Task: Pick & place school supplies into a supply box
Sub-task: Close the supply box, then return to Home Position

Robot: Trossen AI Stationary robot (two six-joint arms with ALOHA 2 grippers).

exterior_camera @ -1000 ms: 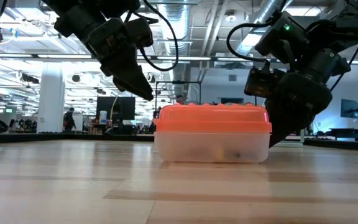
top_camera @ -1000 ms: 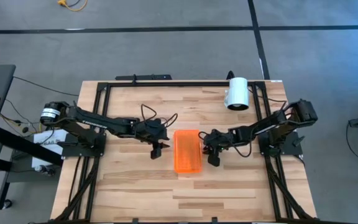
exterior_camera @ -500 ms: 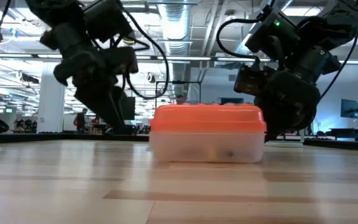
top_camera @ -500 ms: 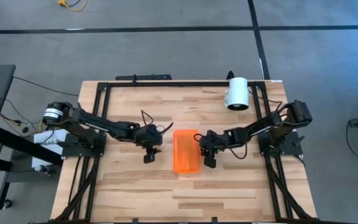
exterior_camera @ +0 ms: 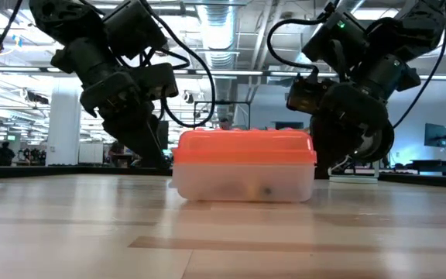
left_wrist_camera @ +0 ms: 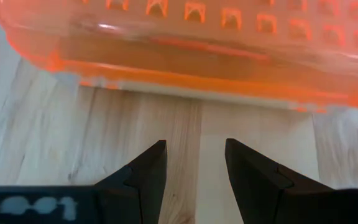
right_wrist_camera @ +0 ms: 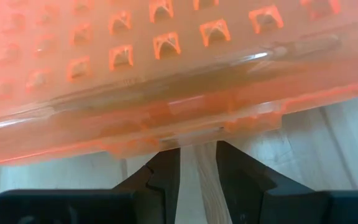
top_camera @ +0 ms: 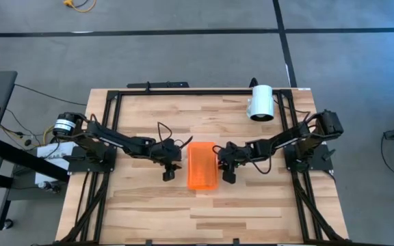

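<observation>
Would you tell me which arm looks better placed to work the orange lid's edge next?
Probably the right: its end effector sits right under the lid's rim tab, while the left end effector stands apart from the box.

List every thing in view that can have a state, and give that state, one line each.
Clear plastic supply box with orange lid: lid shut, flat on the table between both grippers.
Left gripper: open, empty, beside the box.
Right gripper: open, empty, fingertips against the box's side.
White cylinder: lying at the table's far edge.
</observation>
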